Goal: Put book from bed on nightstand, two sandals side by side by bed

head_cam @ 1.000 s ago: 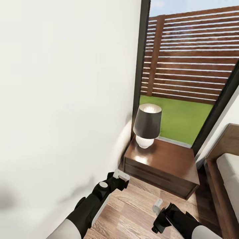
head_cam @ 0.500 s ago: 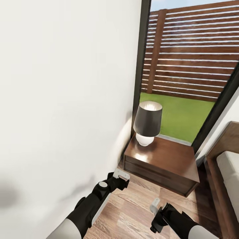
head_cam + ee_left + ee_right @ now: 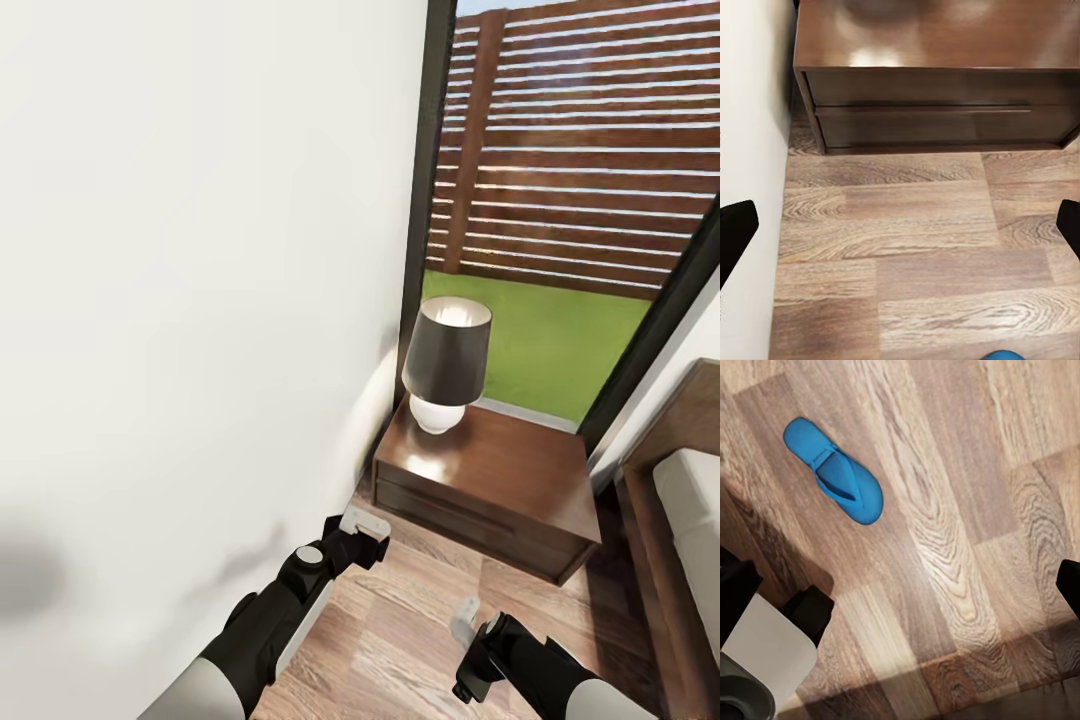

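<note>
One blue sandal (image 3: 834, 472) is lying flat on the wood floor (image 3: 400, 630) under the right gripper (image 3: 900, 585), whose fingers are standing wide apart and empty. Likewise spread, the left gripper (image 3: 900, 225) is facing the nightstand (image 3: 490, 485). Over the last second the head has been tilting slightly, lamp (image 3: 445, 365) sliding up-frame; the bed (image 3: 690, 500) is edging the right, so the robot is probably lining up for the sandal.

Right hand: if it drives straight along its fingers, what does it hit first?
Probably bare wood floor. The right hand is open and points down at planks; the blue sandal lies off to one side, apparently out of line.
</note>
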`<state>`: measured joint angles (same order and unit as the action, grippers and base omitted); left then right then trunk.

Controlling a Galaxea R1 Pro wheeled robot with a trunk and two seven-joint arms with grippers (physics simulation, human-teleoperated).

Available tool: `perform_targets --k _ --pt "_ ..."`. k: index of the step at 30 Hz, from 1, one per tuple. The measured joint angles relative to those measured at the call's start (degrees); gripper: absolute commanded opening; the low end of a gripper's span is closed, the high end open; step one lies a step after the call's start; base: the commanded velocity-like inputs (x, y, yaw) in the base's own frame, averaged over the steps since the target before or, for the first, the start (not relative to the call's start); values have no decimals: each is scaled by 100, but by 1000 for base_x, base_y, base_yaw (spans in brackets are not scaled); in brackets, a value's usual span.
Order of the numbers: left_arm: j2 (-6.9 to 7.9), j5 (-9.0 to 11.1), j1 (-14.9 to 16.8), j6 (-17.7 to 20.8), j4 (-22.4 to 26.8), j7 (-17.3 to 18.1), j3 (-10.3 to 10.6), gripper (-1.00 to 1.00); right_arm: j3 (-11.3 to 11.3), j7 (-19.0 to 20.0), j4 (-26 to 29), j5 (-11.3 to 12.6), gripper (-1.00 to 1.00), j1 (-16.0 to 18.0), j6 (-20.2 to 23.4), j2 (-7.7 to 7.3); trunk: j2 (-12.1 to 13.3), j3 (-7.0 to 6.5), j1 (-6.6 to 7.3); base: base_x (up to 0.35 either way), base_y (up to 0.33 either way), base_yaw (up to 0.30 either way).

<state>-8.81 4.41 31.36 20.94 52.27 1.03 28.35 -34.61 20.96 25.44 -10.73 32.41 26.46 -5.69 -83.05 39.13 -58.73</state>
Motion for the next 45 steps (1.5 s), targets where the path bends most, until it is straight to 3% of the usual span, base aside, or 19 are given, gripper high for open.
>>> perform_targets --k 13,45 --pt "10 -24 -1 -133 5 -325 -3 100 -13 0 1 -14 100 0 -12 24 0 123 0 0 0 0" --pt "14 -43 -2 -188 2 -398 -9 100 5 35 46 -167 100 0 -36 192 0 424 0 0 0 0"
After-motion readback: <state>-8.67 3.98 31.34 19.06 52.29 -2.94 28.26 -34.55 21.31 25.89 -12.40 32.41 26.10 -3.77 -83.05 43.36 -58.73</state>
